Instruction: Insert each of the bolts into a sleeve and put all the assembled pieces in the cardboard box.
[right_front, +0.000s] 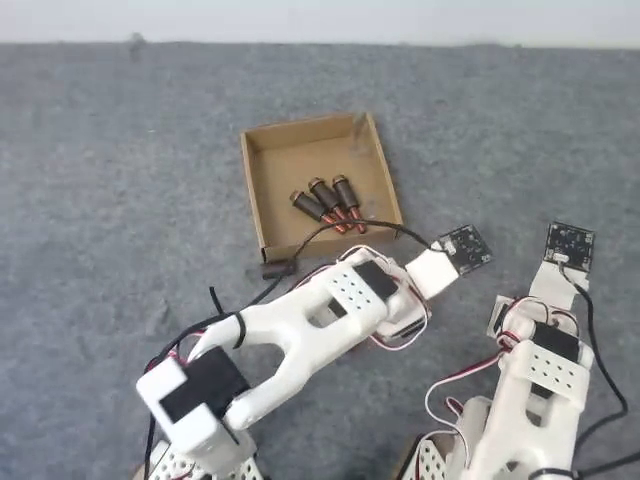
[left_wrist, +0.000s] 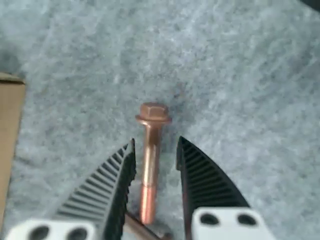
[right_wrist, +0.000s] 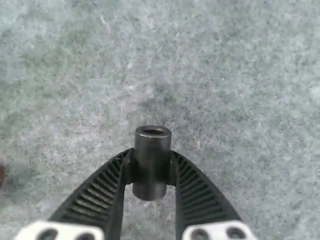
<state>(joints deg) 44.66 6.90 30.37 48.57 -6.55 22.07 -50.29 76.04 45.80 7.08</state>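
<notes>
A copper bolt (left_wrist: 151, 150) with a hex head lies on the grey carpet between the fingers of my left gripper (left_wrist: 155, 145). The fingers stand open, with a gap on each side of the shank. My right gripper (right_wrist: 152, 153) is shut on a dark cylindrical sleeve (right_wrist: 152, 137), held bore up above the carpet. The cardboard box (right_front: 262, 195) sits at the middle back with three assembled pieces (right_front: 325, 203) lying inside. The left arm (right_front: 350, 290) ends just in front of the box's near right corner. The right arm (right_front: 545, 360) stands further right.
A short dark piece (right_front: 277, 270), maybe a sleeve, lies against the box's front wall by a black cable (right_front: 330, 228). One brown box edge (left_wrist: 10, 130) shows in the left wrist view. Grey carpet stretches open to the left and behind the box.
</notes>
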